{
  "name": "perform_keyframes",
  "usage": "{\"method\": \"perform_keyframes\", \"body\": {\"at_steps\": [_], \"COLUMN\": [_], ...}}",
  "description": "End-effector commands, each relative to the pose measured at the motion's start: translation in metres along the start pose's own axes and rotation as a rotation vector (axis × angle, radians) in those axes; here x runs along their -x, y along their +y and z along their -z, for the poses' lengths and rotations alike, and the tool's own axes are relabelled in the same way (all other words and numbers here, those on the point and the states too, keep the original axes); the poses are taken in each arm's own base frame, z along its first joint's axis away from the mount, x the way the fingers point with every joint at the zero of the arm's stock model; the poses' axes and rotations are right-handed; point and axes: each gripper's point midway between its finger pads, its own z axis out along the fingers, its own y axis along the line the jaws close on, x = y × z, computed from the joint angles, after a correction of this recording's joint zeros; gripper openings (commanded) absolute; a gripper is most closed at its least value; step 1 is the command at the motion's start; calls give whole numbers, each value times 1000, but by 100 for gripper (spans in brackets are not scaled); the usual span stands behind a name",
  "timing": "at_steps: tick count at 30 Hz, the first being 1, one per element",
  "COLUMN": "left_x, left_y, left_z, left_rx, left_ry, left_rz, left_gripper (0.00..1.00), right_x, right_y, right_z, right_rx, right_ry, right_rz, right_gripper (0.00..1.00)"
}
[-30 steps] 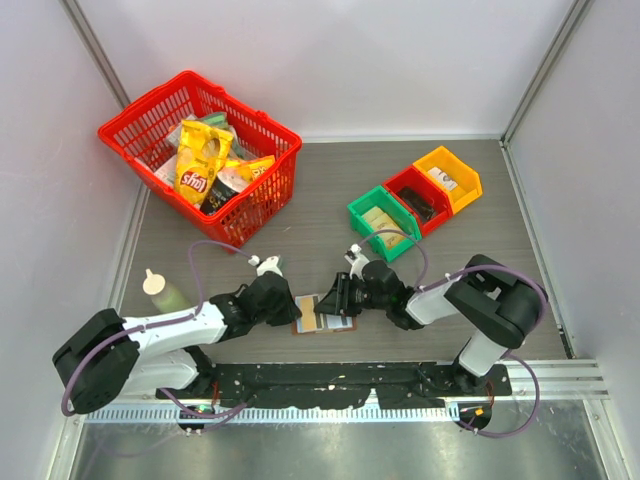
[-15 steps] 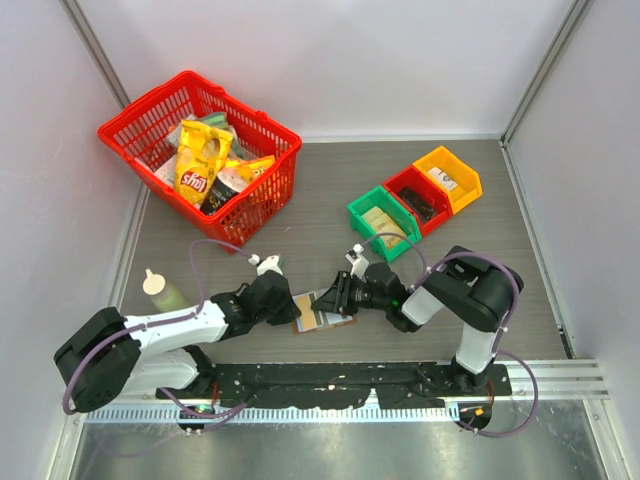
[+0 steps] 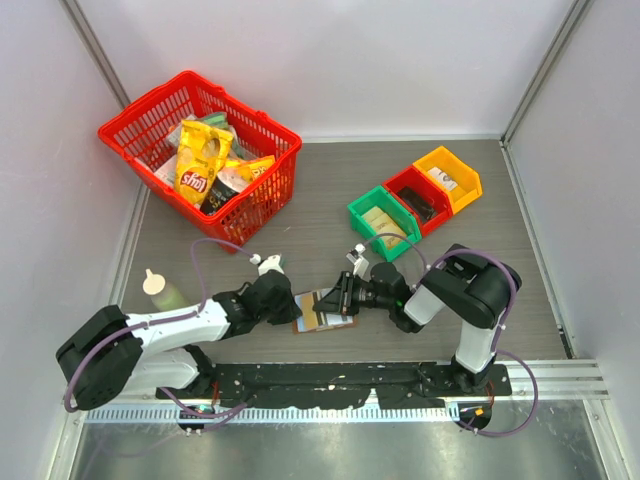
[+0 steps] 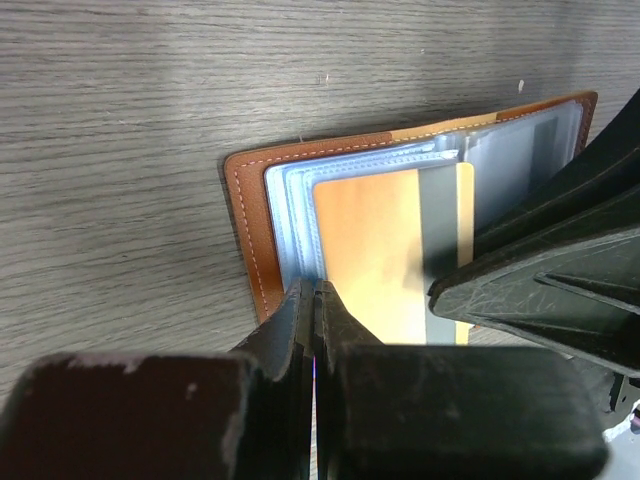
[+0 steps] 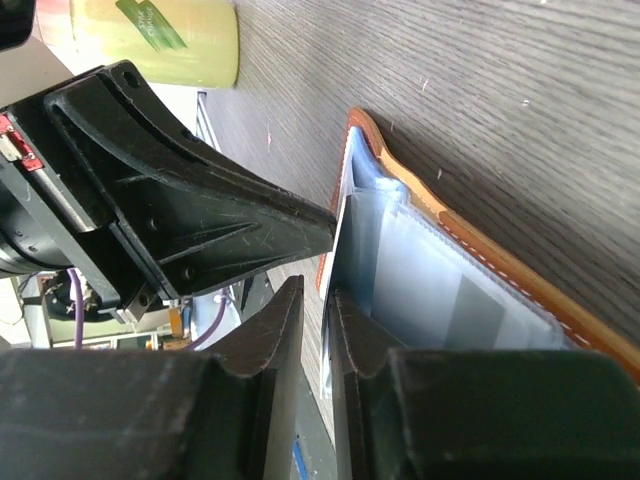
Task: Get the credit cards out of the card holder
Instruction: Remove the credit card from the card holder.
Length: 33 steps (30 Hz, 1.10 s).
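Note:
The card holder [image 3: 318,312] lies open on the table between both arms, brown leather [image 4: 245,200] with pale blue-grey sleeves. A tan credit card [image 4: 370,250] with a grey stripe pokes out of a sleeve. My left gripper [image 3: 288,302] is shut, its tips [image 4: 315,290] resting at the holder's near sleeve edge. My right gripper [image 3: 343,297] reaches in from the right. Its jaws [image 5: 328,300] stand a narrow gap apart around the card's thin edge [image 5: 337,240], which lies against one finger. The holder's brown rim [image 5: 480,250] curves up behind.
A red basket [image 3: 200,150] with yellow snack bags stands at the back left. Green [image 3: 378,222], red [image 3: 418,200] and orange [image 3: 450,178] bins sit at the back right. A pale green bottle [image 3: 160,292] stands behind the left arm.
The right gripper's jaws have narrowed around the card's edge and its arm has drawn in closer. The left gripper has closed fully and stays at the holder.

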Motion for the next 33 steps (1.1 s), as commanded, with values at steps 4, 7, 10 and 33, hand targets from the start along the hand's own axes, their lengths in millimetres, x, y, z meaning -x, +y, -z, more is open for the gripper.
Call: {"method": "perform_keyframes", "body": {"at_steps": [4,7,10,33], "left_x": [-9,-8,-7,21], "left_y": [29,29,27,-46], "left_z": [0,0,1,13], "left_rx": [133,132,123,-156], "left_ry": [27,26,22,-32], "left_rz": [-41,-40,-39,-33], "left_gripper": [0,0,0,11], "right_x": [4,4,4,4], "right_y": [22,18,14,-11], "right_z": [11,13,16,12], "right_rx": [118,110,101,1], "right_ry": [5,7,2,21], "right_rz": [33,27,21,9], "right_gripper": [19,19,19,6]}}
